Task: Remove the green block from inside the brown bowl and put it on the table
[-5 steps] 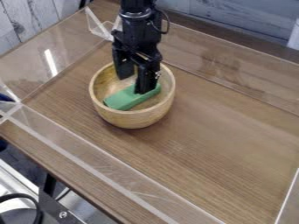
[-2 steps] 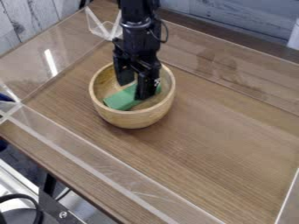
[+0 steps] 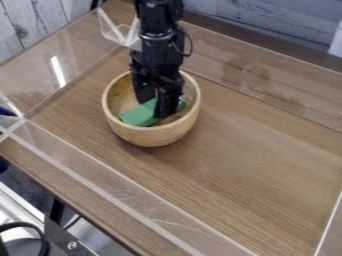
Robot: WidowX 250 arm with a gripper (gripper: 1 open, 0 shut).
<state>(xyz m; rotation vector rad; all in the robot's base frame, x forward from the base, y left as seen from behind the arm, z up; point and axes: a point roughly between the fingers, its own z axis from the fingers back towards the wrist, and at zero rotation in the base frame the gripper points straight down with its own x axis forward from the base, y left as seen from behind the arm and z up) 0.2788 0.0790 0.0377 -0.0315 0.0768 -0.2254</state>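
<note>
The brown bowl (image 3: 155, 138) sits on the table (image 3: 254, 150), left of centre. Inside it lies the green block (image 3: 134, 116), its right part hidden behind my gripper (image 3: 154, 106). The black gripper points straight down and reaches deep into the bowl, one finger on each side of the block. The fingertips sit low against the block, and whether they are clamped on it does not show.
Low clear acrylic walls (image 3: 80, 195) edge the tabletop on all sides. The arm (image 3: 158, 30) comes down from the top of the view, above the bowl. Bare wood-grain surface stretches to the right of and in front of the bowl.
The gripper has sunk a little deeper into the bowl, onto the green block. Bowl and block lie where they were.
</note>
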